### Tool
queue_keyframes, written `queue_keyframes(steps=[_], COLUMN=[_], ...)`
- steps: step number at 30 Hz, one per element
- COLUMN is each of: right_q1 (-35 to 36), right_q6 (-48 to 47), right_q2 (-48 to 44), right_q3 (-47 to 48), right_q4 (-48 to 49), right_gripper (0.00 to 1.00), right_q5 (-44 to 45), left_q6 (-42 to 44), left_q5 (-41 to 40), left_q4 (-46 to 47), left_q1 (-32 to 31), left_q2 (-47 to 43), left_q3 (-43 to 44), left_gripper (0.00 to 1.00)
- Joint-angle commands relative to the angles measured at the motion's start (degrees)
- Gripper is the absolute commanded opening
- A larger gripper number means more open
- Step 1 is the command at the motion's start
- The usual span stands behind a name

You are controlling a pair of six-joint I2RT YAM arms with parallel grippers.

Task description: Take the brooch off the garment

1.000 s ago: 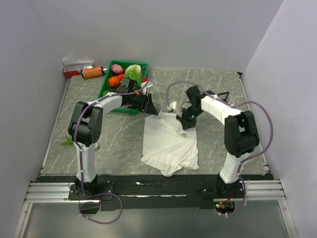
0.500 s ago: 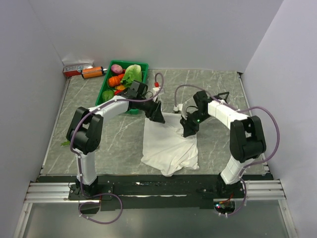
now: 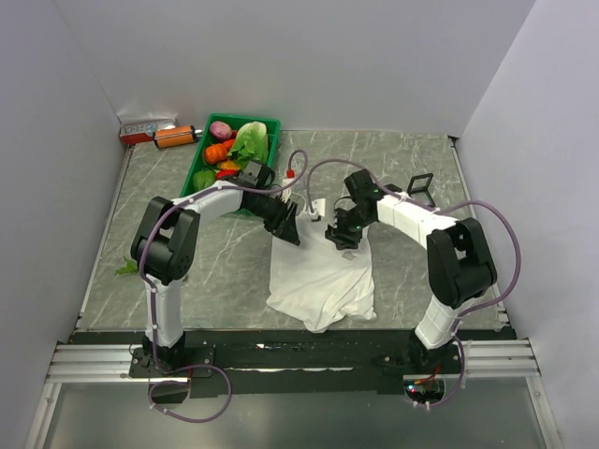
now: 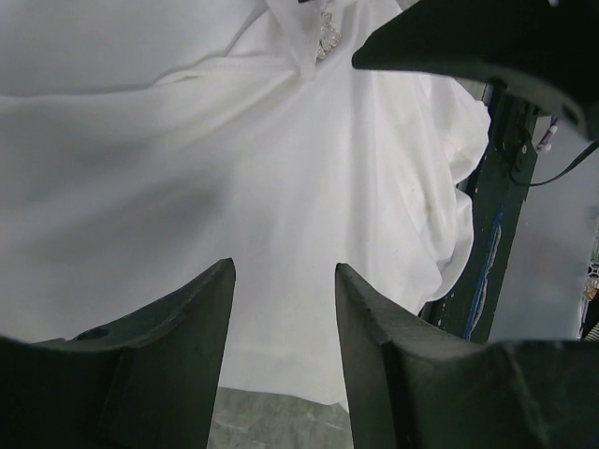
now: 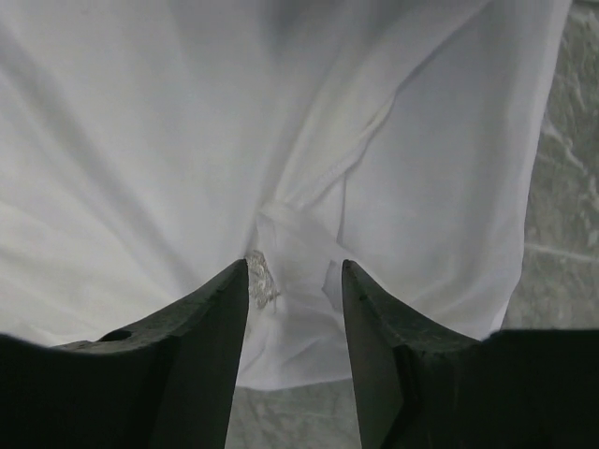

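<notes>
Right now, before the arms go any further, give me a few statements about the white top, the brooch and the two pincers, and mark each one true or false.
1. The garment lies on the table, outside the green basket. True.
2. Both pincers are shut. False: the left pincer and the right pincer both stand open over the cloth.
3. The brooch sits on the garment. True.
4. The right pincer holds the brooch clear of the cloth. False: the brooch rests on the cloth, in no grip.
5. The green basket is empty. False: it holds vegetables.
</notes>
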Motion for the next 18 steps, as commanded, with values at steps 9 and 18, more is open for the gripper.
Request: queue_keyframes(steps=[9, 18], right_q1=[3.6, 2.5], right_q6=[-1.6, -1.0], right_q2=[4.4, 4.7], right_q3=[-1.1, 2.0], right_q4=[9.0, 10.4], right_gripper=[0.45, 0.07], right_q5=[10.0, 10.0], left_q6=[1.9, 3.2], left_q5=[-0.4, -1.2], left_q4=[-2.0, -3.0], left_q1=[0.7, 0.7], left_q2=[-1.1, -2.1], left_q3=[-1.5, -2.2], left_gripper=[0.52, 0.52])
